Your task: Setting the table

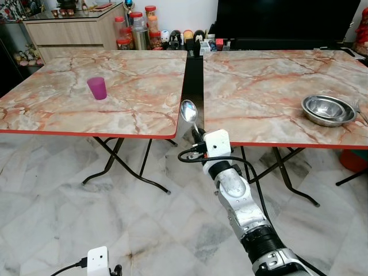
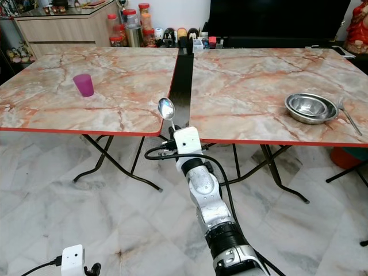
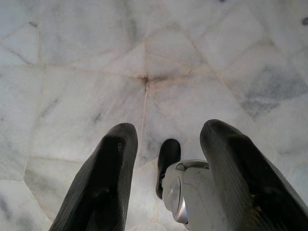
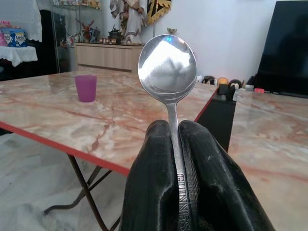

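The right pincer (image 4: 179, 144) is clenched on a spoon (image 4: 167, 65), held upright before the bench (image 1: 276, 98). Next it should probably go beside the steel bowls (image 1: 328, 109). The left pincer (image 3: 166, 159) hangs released.

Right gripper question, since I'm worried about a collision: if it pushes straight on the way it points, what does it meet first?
Probably the items behind the left marble table, led by the spoon that the right gripper holds; depth is uncertain.

Floor: white marble tiles (image 3: 96, 72) with grey lines.
Left gripper (image 3: 166, 159): two black fingers (image 3: 108, 183) spread apart, pointing down at the floor.
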You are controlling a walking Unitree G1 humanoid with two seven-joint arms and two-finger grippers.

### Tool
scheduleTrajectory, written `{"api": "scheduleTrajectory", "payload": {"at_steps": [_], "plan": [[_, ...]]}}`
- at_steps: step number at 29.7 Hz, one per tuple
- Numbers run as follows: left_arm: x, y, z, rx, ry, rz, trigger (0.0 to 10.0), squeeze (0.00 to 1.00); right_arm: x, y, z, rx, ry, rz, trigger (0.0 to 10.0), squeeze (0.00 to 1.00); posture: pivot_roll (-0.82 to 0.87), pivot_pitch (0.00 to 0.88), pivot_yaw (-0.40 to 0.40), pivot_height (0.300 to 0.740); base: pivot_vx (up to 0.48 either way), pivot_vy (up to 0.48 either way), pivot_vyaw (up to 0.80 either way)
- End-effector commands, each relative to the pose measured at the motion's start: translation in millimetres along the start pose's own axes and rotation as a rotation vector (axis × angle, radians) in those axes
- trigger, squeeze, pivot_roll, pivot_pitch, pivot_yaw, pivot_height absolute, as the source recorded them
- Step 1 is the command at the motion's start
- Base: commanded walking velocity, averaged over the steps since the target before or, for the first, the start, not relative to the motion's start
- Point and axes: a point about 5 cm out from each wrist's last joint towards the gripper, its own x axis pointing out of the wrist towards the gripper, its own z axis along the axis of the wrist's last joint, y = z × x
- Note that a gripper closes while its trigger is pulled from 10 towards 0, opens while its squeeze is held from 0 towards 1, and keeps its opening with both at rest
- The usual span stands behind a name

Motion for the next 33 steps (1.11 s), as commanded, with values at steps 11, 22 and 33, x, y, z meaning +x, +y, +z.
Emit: {"api": "scheduleTrajectory", "payload": {"at_steps": [11,22,33], "plan": [[0.5,1.7,1.8,-0.016,-0.002,0.007,10.0,0.0,1.8,1.7,5.6,-0.009,-0.022,0.007,10.0,0.0,0.07,0.0,0.02,0.74,0.303,0.0,0.0],[0.8,1.1,2.5,-0.018,-0.001,0.005,10.0,0.0,2.6,2.1,7.1,-0.011,-0.023,0.016,10.0,0.0,0.07,0.0,0.018,0.74,0.313,0.0,0.04],[0.8,0.7,2.3,-0.018,0.0,0.003,10.0,0.0,2.5,1.9,6.8,-0.003,-0.021,0.013,10.0,0.0,0.07,0.0,0.017,0.74,0.316,0.0,0.0]]}}
